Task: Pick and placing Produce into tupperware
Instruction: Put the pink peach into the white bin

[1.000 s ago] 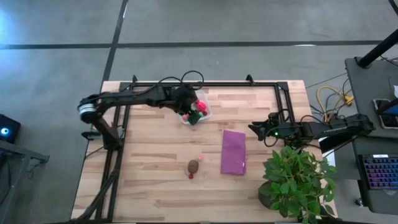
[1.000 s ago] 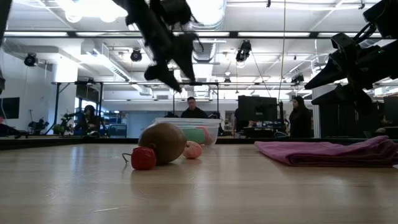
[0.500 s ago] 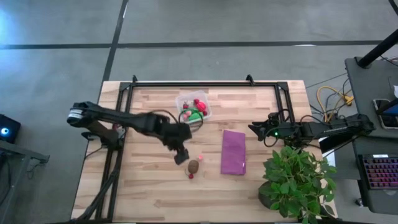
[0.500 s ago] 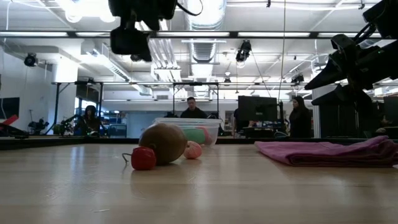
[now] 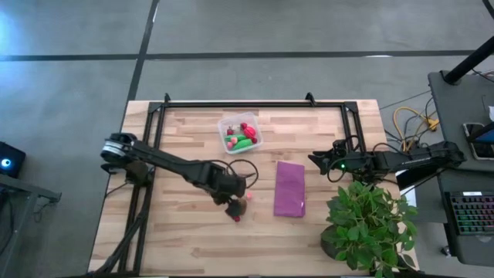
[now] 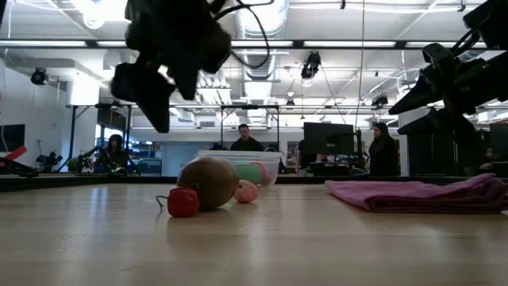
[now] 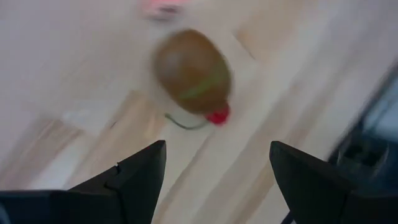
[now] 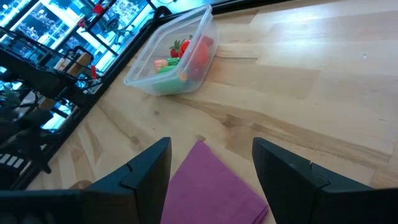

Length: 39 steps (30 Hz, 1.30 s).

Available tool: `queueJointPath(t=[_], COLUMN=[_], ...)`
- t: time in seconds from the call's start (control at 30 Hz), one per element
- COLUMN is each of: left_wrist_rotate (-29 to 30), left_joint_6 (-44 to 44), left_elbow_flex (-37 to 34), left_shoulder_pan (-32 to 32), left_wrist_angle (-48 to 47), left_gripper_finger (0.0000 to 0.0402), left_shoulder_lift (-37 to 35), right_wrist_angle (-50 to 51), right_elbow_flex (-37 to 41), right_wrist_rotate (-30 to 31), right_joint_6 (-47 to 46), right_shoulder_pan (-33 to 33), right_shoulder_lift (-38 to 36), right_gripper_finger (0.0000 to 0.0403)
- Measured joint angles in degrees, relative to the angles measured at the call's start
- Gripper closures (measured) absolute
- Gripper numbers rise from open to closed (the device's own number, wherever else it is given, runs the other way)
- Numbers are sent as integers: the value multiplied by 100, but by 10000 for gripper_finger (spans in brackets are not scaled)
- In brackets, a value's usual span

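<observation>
The clear square tupperware (image 5: 240, 133) sits toward the table's far side with red and green produce inside; the right wrist view also shows it (image 8: 176, 53). A brown oval (image 7: 193, 71) lies on the wood, with a small red bit (image 7: 217, 115) touching it and a pink bit (image 5: 249, 196) beside it. My left gripper (image 7: 216, 149) is open and hovers above the brown oval (image 6: 208, 183), touching nothing. My right gripper (image 8: 211, 146) is open and waits in the air at the table's right side (image 5: 316, 161).
A purple cloth (image 5: 289, 188) lies flat to the right of the brown oval. A potted plant (image 5: 369, 224) stands at the near right corner. A dark metal frame (image 5: 255, 104) runs along the table's far edge. People stand in the room beyond the table.
My left gripper has swung away from above the tupperware toward the table's near edge and has come down over the brown oval. The produce on the table and the cloth have stayed where they were.
</observation>
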<state>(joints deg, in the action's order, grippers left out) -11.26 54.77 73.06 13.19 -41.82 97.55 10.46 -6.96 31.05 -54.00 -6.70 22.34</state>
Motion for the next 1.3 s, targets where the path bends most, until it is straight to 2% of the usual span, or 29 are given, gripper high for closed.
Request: queueJointPath(t=[0.13, 0.27, 0.37, 0.53, 0.73, 0.93, 1.13, 1.3], left_wrist_rotate=[275, 519, 843, 990, 791, 951, 1272, 1214], left_joint_6=[1707, 1785, 1045, -1245, -1834, -2860, -3889, -3956], left_elbow_flex=[-37, -32, 22, 92, 208, 201, 196, 244], left_shoulder_pan=[-54, -104, -139, -229, -479, -518, -520, -524], left_wrist_angle=[-37, -13, 525, 1641, 1495, 1446, 1186, 1163], left_gripper_finger=[130, 130, 130, 130, 130, 130, 130, 130], left_shoulder_lift=[30, 66, 64, 177, 743, 1096, 1017, 988], right_wrist_angle=[0, 0, 0, 0, 2, 2, 2, 1], right_elbow_flex=[0, 0, 0, 0, 0, 0, 0, 0], right_wrist_rotate=[-2, -6, -5, -4, -4, -150, -450, -450], right_joint_6=[0, 0, 0, 0, 0, -36, -21, -15], right_shoulder_pan=[-1, 0, 0, 0, 0, -2, -2, -2], right_shoulder_lift=[-1, -2, 0, -2, -2, -1, 0, -1], right_gripper_finger=[186, 186, 186, 186, 186, 186, 186, 186])
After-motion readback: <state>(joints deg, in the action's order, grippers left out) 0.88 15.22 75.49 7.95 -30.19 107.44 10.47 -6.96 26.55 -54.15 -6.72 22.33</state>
